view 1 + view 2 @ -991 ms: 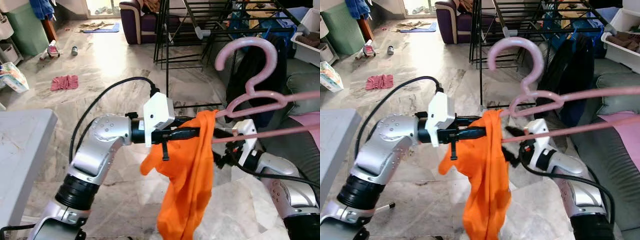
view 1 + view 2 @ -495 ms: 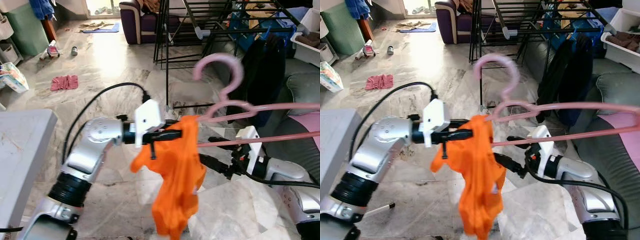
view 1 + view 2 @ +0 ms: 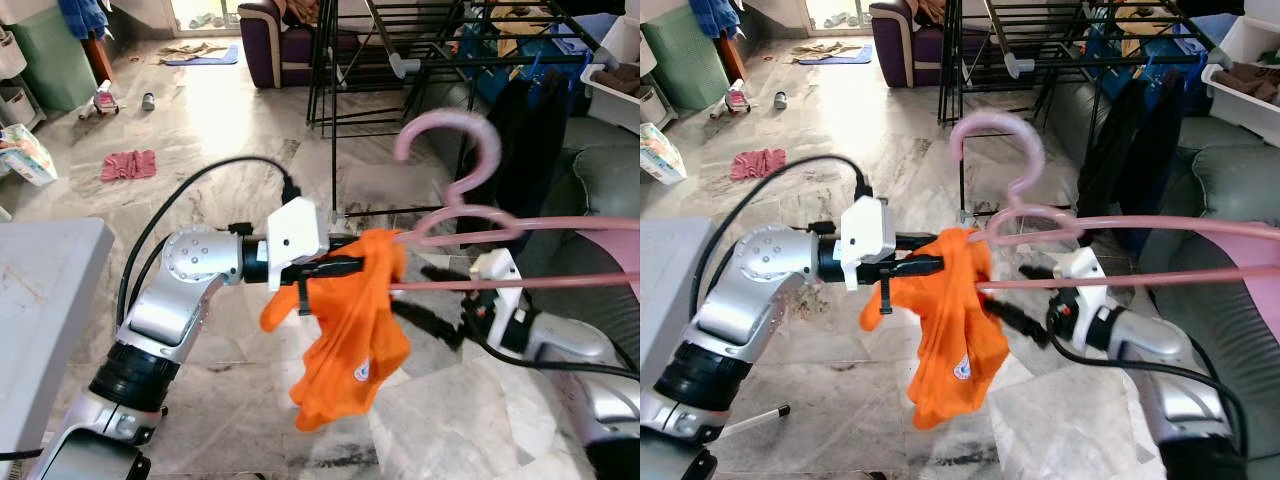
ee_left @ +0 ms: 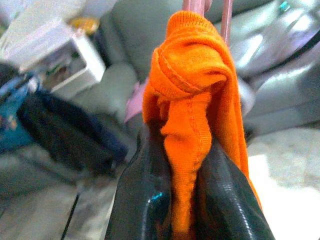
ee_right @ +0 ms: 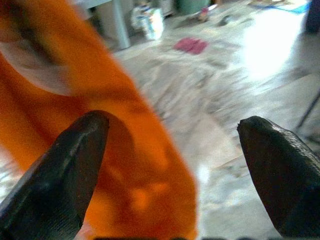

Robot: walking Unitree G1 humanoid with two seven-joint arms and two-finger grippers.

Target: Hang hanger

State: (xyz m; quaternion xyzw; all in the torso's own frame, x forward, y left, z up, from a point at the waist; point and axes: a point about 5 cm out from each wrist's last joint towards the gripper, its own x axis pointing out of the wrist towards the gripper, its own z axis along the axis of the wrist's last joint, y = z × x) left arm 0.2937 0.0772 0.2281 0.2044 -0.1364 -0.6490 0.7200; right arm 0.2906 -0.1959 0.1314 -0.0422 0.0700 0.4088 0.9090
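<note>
A pink hanger (image 3: 455, 150) hovers over the floor with its hook upright. Its long bars (image 3: 530, 283) run off to the right, and its near end is tucked into an orange garment (image 3: 350, 330). My left gripper (image 3: 345, 265) is shut on the garment's bunched top beside that end; in the left wrist view the orange cloth (image 4: 192, 100) is pinched between the black fingers (image 4: 140, 200). My right gripper (image 3: 1025, 297) is open just under the lower bar, beside the garment. In the right wrist view its fingertips (image 5: 65, 165) stand wide apart with the orange cloth (image 5: 125, 165) close ahead.
A black drying rack (image 3: 400, 50) stands ahead with dark clothes (image 3: 530, 130) hanging from it. A grey sofa (image 3: 600, 180) is at the right, a grey table (image 3: 40, 290) at the left. A purple armchair (image 3: 275, 40) and a red cloth (image 3: 128, 164) lie beyond on the marble floor.
The hanger swung left and tipped flatter. The right gripper stayed nearly in place beside the garment. The garment's hanging end swung and bunched up.
</note>
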